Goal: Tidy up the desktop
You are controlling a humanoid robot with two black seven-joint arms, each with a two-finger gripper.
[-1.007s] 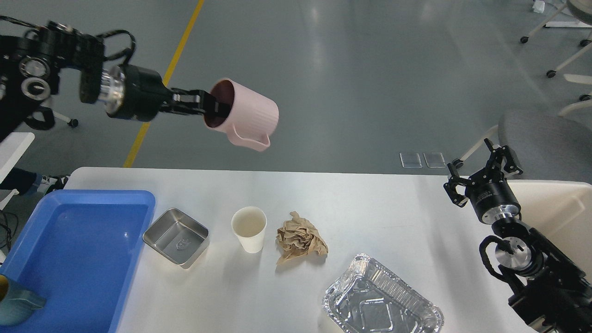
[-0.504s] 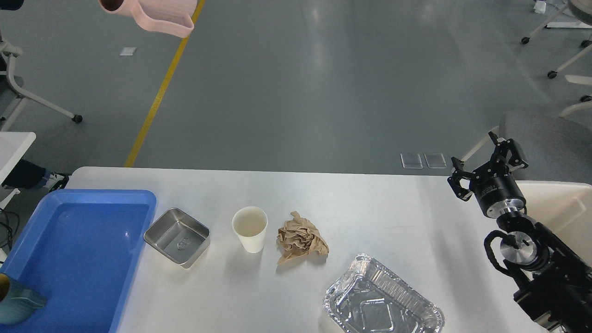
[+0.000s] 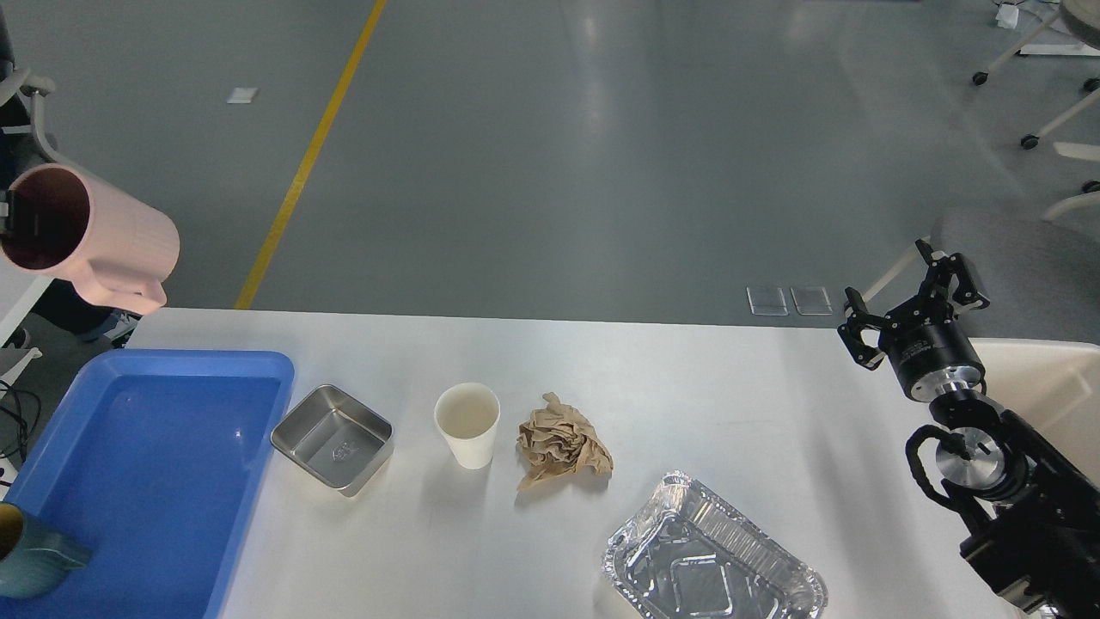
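Right jaws (image 3: 913,291) spread, nothing between them, held above the counter's (image 3: 705,404) far right edge; forearm rises from the lower right corner, wrist tipped up and away. Left jaws barely in view at the left edge, a dark bit inside the mouth of the pink jug (image 3: 84,234); they are closed on its rim, holding it. Half a second ago the jug was at the top edge of the view; now it is lower, hanging tilted above the counter's far left corner, mouth facing left. Right arm has shifted slightly right and up. On the counter, unmoved: blue tray (image 3: 258,430) at left with a teal mug (image 3: 34,563) in its near corner, steel pan (image 3: 333,439) just beside the tray, paper cup (image 3: 467,424), crumpled paper (image 3: 561,439), foil tray (image 3: 713,559) near the front edge.
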